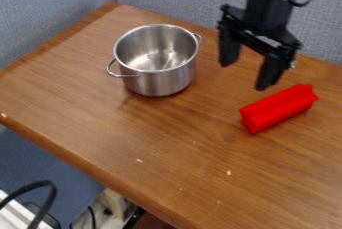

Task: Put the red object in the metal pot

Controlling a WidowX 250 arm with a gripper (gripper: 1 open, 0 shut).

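Jaws [254, 65] hung wide open and empty, just above and left of the bar [279, 108], which lay on the table [80, 83] well apart from the pot [156, 60]. Risk: descending off-centre could nudge the bar askew toward the edge

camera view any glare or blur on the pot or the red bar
Camera view: the metal pot shows bright reflections on its rim and inner wall; the red bar is evenly lit with a soft shadow beneath; the whole frame is slightly soft, and the open tool shows no motion smear.
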